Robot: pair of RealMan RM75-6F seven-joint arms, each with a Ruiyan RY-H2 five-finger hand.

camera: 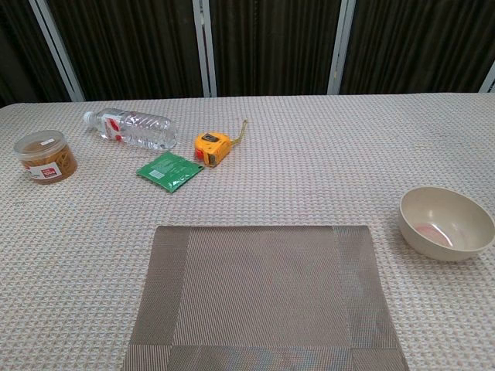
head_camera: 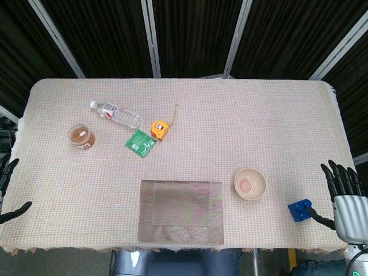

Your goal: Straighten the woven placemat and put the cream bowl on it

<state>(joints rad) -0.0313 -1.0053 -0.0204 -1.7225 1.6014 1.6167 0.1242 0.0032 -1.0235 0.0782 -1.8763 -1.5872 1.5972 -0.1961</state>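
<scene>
At table edge, my left hand [head_camera: 7,190] and right hand [head_camera: 345,198] hung open, empty. Placemat [head_camera: 181,211] squared; bowl [head_camera: 250,183] beside it. Risk: careless reach knocking blue block [head_camera: 300,209].

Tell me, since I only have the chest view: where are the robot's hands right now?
Observer: The head view shows the right hand at the table's right edge, holding nothing, fingers apart.
Operator: And the left one?
Observer: The left hand shows only partly at the left edge; it holds nothing and its fingers are spread.
Operator: Anything near the cream bowl that I can't see?
Observer: Yes, a blue toy block lies to the right of the cream bowl, beside the right hand.
</scene>
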